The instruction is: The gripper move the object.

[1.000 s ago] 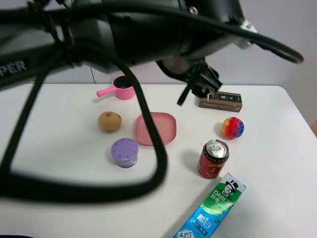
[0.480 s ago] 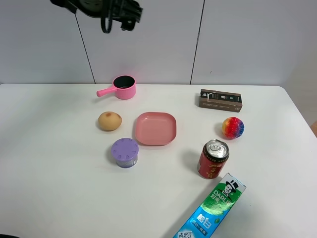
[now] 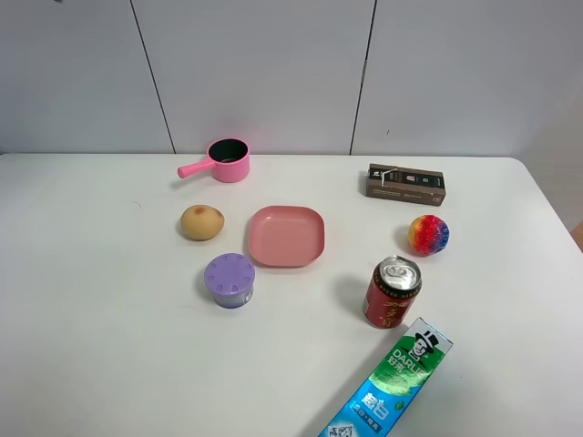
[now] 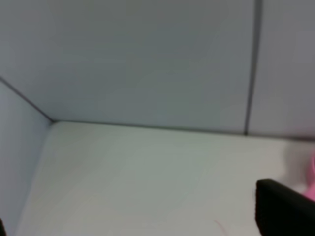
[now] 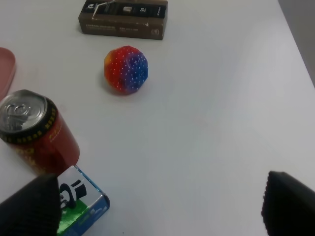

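The object, a long green-to-blue DARLIE toothpaste box [image 3: 393,382], lies diagonally at the table's front edge, right of centre, just in front of a red can [image 3: 392,291]. Neither gripper shows in the exterior high view. In the right wrist view my right gripper [image 5: 160,211] is open and empty, its two black fingertips [image 5: 29,206] wide apart above the table. The box's top-hat end [image 5: 81,204] lies beside one fingertip, and I see no contact. In the left wrist view my left gripper [image 4: 147,223] points at the table's far left corner by the wall, with its fingers [image 4: 285,209] spread and nothing between them.
A pink saucepan [image 3: 223,161] and a dark brown box [image 3: 405,184] stand at the back. A brown round fruit [image 3: 201,222], a pink plate [image 3: 287,236] and a purple lidded cup [image 3: 230,279] sit mid-table. A rainbow ball [image 3: 428,234] lies right of the plate.
A black arm that filled the upper part of the exterior high view has swung up and to the left and left the view. The objects on the table have not moved.
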`<state>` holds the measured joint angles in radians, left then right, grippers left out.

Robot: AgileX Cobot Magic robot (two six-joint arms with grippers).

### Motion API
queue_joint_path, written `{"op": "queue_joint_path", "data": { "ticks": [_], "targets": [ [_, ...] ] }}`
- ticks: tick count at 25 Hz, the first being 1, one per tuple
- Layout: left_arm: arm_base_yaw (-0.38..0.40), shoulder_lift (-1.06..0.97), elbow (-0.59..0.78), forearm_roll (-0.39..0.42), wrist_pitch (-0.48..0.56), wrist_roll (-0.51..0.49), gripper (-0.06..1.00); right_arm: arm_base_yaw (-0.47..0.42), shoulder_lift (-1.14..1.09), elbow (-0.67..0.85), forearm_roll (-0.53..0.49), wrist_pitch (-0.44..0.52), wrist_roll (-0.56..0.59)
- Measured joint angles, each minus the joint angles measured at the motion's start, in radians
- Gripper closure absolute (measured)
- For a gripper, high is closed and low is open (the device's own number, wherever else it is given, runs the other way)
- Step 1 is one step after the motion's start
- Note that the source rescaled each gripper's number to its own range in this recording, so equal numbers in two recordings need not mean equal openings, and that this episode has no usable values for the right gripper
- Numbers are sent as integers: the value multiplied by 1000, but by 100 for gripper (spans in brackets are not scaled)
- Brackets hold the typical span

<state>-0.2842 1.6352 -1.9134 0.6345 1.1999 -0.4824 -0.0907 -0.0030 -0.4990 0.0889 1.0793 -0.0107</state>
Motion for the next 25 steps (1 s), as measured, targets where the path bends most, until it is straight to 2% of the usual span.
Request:
{"op": "queue_joint_path", "data": {
  "ticks": [4,7,11,14,17,22,25],
  "targets": [
    [105,-158,0,1,4,0,-5,0,0,0,0,0,0],
    [152,-272,0,1,8,-3,-5,0,0,0,0,0,0],
    [170,-414,-1,-22,8,-51,-5,0,0,0,0,0,0],
    [170,-516,31,-53,8,-49,-5,0,0,0,0,0,0],
    [170,-630,170,-81,-28,-26,-5,0,0,0,0,0,0],
    [170,-816,553,-146,-258,67,-5,0,0,0,0,0,0],
    [170,-903,756,-196,-270,138,-5,0,0,0,0,0,0]
  ]
}}
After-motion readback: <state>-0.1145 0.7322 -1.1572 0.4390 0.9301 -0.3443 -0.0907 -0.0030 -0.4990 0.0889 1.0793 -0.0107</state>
